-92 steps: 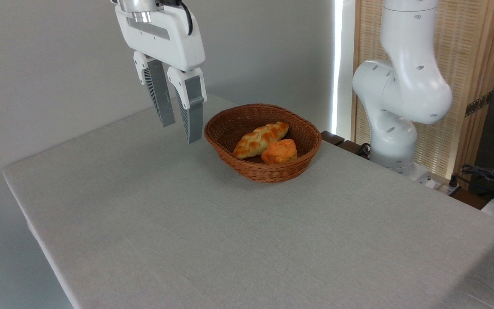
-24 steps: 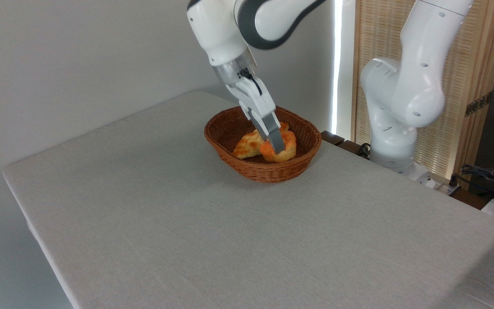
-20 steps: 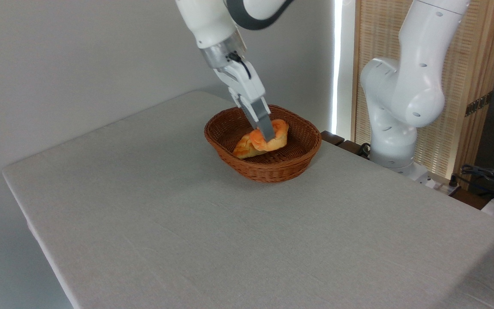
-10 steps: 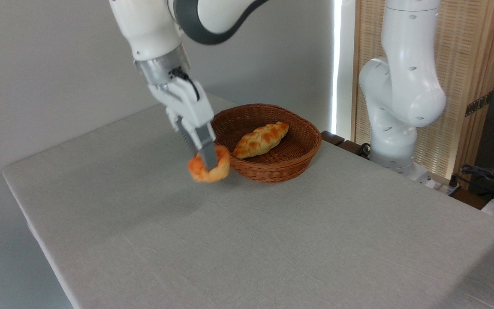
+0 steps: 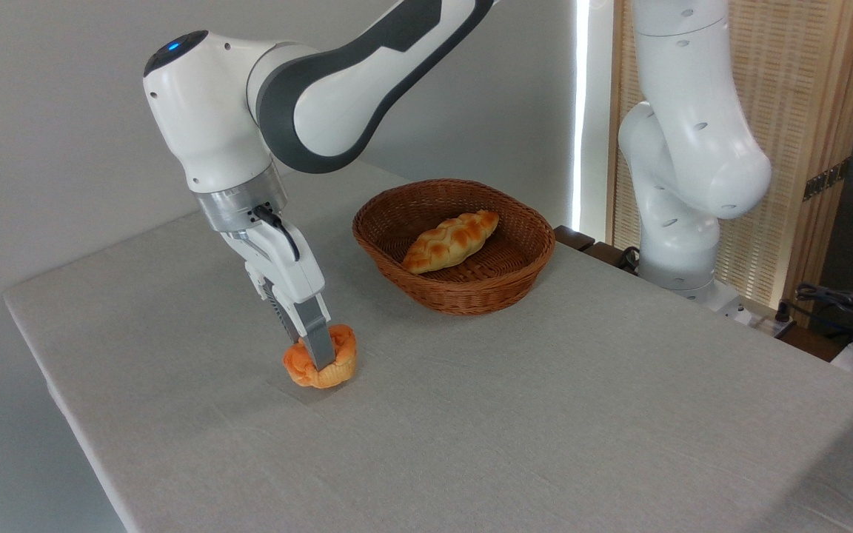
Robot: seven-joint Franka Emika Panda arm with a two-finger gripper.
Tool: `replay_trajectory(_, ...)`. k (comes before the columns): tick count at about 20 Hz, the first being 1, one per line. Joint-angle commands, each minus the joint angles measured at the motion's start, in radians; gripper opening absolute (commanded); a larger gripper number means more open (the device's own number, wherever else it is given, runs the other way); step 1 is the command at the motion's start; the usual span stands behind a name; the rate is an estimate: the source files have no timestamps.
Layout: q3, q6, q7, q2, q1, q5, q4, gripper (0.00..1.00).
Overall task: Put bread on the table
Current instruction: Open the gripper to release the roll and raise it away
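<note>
My two-finger gripper (image 5: 317, 361), at lower left of centre in the frame, was clenched around the small round orange bun (image 5: 320, 365), its grey fingers (image 5: 315, 337) pressed into the lumpy top. The bun sat low over the large table covered in light grey cloth (image 5: 515, 414), at or just above its surface; contact could not be judged. Toward upper centre, well apart from the bun, the brown wicker basket (image 5: 454, 285) held a golden braided loaf (image 5: 449, 240).
</note>
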Motion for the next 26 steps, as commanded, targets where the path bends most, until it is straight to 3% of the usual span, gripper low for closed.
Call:
replay_trajectory(1, 0.004, 0.003, -0.008, -0.008, -0.004, 0.013, 0.012, 1.0)
replay_trajectory(13, -0.001, -0.016, -0.034, -0.027, 0.004, 0.013, 0.055, 1.0)
replay_trajectory(16, -0.051, -0.063, -0.032, -0.065, 0.092, 0.002, 0.092, 1.0)
replay_trajectory(18, -0.119, -0.097, -0.031, -0.115, 0.19, -0.001, 0.101, 1.0)
replay_trajectory(20, -0.165, -0.14, -0.028, -0.163, 0.258, -0.001, 0.121, 1.0)
replay_trajectory(26, -0.176, -0.252, -0.019, -0.228, 0.318, -0.008, 0.162, 1.0)
